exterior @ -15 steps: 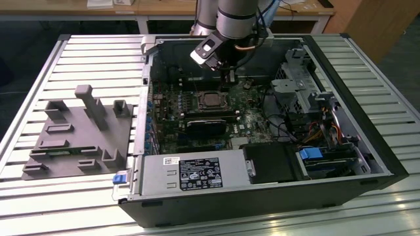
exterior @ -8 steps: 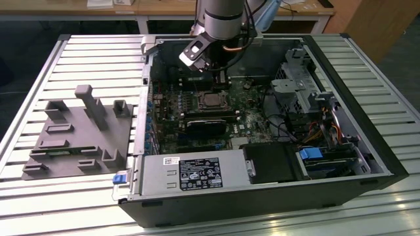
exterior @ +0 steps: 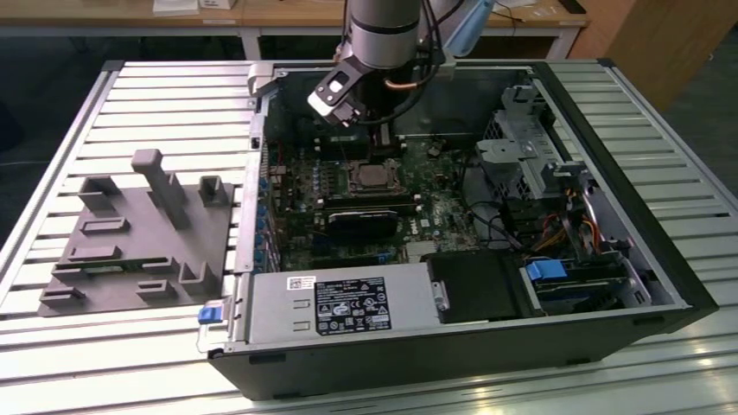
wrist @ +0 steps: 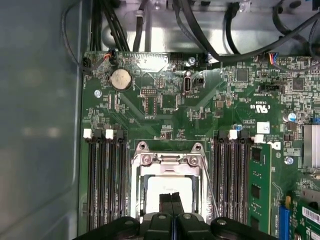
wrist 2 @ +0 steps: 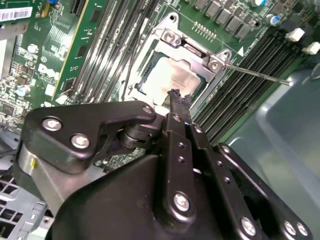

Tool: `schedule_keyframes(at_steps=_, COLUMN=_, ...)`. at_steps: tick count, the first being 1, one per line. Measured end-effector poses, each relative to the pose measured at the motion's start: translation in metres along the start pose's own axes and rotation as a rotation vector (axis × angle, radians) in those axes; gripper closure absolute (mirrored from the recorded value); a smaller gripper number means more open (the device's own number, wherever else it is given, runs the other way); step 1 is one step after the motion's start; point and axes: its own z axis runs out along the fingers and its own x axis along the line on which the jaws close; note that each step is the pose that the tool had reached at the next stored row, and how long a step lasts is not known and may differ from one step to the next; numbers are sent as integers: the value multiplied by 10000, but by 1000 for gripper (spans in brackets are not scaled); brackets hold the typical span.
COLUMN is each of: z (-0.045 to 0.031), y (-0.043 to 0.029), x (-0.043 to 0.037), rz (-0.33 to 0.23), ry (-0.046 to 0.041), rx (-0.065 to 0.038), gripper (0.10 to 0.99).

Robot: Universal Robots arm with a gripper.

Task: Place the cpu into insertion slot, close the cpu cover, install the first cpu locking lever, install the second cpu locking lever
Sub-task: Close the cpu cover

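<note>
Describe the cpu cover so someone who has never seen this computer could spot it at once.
Inside the open computer case, find the green motherboard. Between its two banks of black memory slots, under the claw, lies the cpu cover. It alone is a silver metal frame with a square window showing the pale cpu.

Even overhead light fills my workspace, with pale glare streaks on the slatted table (exterior: 162,95) at its near edge. The computer case (exterior: 485,350) interior sits dimmer. In both wrist views the cpu (wrist: 160,187) (wrist 2: 167,77) top burns out white. My gripper (wrist 2: 177,97) looms dark, its near body slightly soft.
</note>
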Motion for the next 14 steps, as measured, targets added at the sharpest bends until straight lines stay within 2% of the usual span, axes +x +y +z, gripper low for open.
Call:
schedule_keyframes(at_steps=4, z=-58, y=2, x=1, rz=1, ry=-1, rx=0, gripper=984)
schedule_keyframes(at_steps=10, z=-61, y=2, x=0, rz=-29, ry=-6, rx=1, gripper=984)
schedule_keyframes(at_steps=14, z=-60, y=1, x=1, rz=-504, ry=1, rx=4, gripper=984)
